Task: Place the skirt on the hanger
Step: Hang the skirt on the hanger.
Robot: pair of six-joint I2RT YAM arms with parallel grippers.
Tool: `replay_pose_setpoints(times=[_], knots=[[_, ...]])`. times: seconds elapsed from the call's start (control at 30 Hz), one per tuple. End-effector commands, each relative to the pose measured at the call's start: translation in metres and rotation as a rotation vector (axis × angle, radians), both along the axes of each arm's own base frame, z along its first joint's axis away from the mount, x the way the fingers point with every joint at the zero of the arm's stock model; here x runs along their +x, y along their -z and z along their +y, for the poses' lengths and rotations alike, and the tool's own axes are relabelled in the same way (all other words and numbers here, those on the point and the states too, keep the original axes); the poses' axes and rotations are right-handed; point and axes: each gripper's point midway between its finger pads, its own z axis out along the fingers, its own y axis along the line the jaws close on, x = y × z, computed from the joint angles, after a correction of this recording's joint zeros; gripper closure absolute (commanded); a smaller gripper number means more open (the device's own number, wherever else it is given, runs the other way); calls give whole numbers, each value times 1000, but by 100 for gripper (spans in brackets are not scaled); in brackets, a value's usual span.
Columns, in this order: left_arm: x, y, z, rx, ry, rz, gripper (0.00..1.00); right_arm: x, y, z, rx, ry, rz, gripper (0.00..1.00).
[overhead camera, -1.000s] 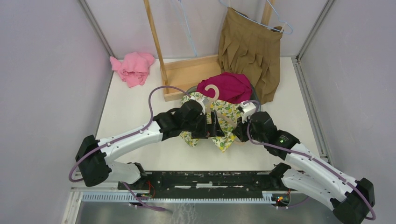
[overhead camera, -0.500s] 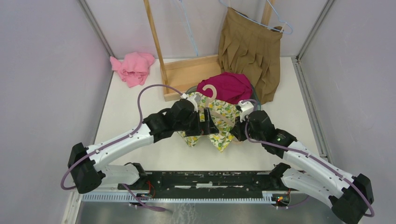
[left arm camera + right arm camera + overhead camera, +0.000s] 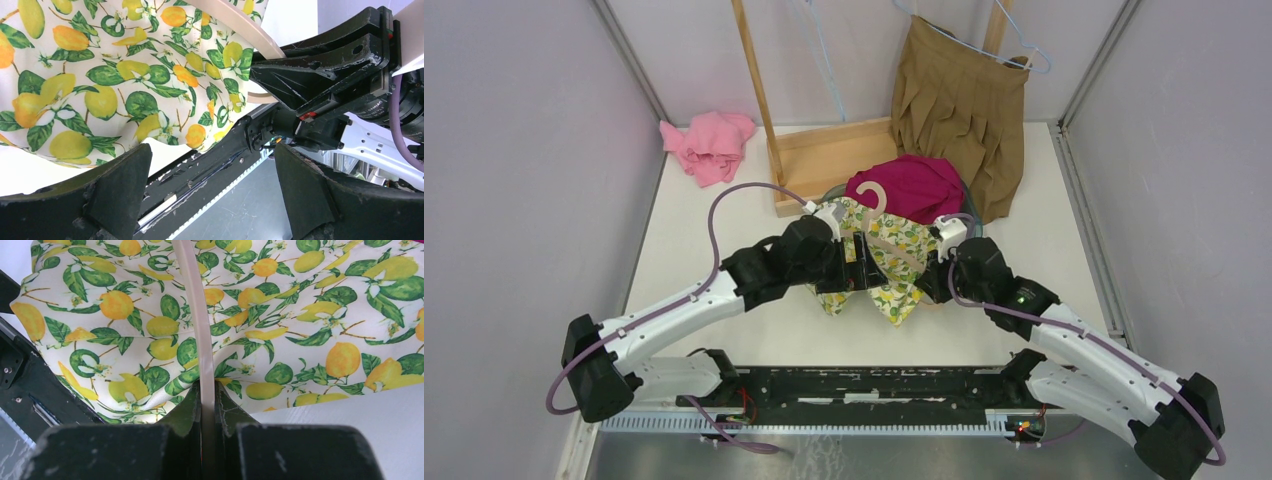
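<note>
Left gripper [image 3: 210, 172] wide open, nothing in it; lemon-print skirt [image 3: 100, 75] sits just ahead of its fingers. Right gripper [image 3: 207, 405] clamped tight on the beige hanger [image 3: 196, 315], whose bar runs across the skirt just beyond its fingertips.

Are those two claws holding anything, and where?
The right gripper pinches the hanger by one arm, near its end. The left gripper is open, holding nothing.

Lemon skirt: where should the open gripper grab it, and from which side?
Probably the loose edge of the lemon skirt, coming in from the left, where the open left gripper faces it. That edge is thin and clear of the hanger, which the right gripper pinches, so one finger can go each side.
</note>
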Motion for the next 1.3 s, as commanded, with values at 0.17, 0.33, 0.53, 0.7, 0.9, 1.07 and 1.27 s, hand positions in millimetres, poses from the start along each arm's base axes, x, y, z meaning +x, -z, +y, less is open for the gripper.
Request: replay_pose_setpoints(times=[0.17,0.33,0.53,0.7,0.9,1.07,1.27], knots=[[6,-9,-1,-28,6,-66,1,19,-20,-4,34,83,-77,99],[6,-7,0,-27,10,-75,1,19,-20,-4,32,83,-75,99],[9,-6,1,-20,5,-89,1,21,-18,-3,26,85,-69,99],[9,-6,2,-19,-4,-80,1,22,-19,-1,37,86,-70,99],[7,-5,8,-23,-26,-83,1,21,-21,2,48,74,-67,99],[11,-16,11,-9,-28,-111,1,19,-22,1,49,70,-73,99],[11,-29,17,-22,-48,-136,1,18,-22,-1,33,60,-77,99]])
